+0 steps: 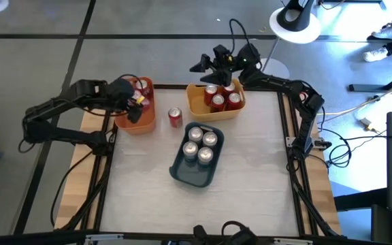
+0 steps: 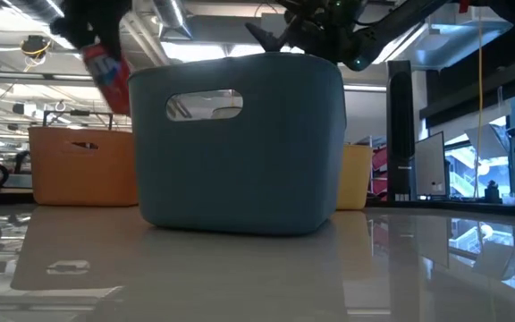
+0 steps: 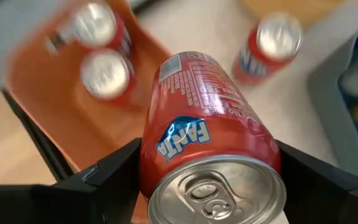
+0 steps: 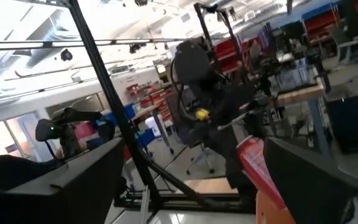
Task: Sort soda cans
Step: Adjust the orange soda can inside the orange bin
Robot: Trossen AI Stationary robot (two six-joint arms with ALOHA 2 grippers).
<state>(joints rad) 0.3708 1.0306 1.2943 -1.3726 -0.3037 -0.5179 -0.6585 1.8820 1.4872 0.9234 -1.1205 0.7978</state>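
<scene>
My left gripper (image 1: pixel 134 102) hovers over the orange bin (image 1: pixel 141 124) and is shut on a red Fanta can (image 3: pixel 207 124). That can also shows tilted in the low view (image 2: pixel 105 70). Two red cans (image 3: pixel 104 71) stand in the orange bin. Another red can (image 1: pixel 175 117) stands alone on the table between the bins. The yellow bin (image 1: pixel 199 109) holds red cans, and the dark blue-grey bin (image 1: pixel 194 173) holds silver cans (image 1: pixel 201 144). My right gripper (image 1: pixel 213 63) is open and empty, raised beyond the yellow bin's far side. My left gripper pinches the red can's side wall near its top end (image 3: pixel 160 168) between the two fingers, one finger (image 3: pixel 101 180) on each side. The fingers come from above at a slant. The can is lifted clear above the orange bin and tilted, its silver top toward the wrist.
The three bins stand close together in the table's far half; the blue-grey bin (image 2: pixel 240 134) fills the low view's middle. Bare white table (image 1: pixel 250 170) lies toward the near and right edges. Cables and a lamp base sit beyond the far right corner.
</scene>
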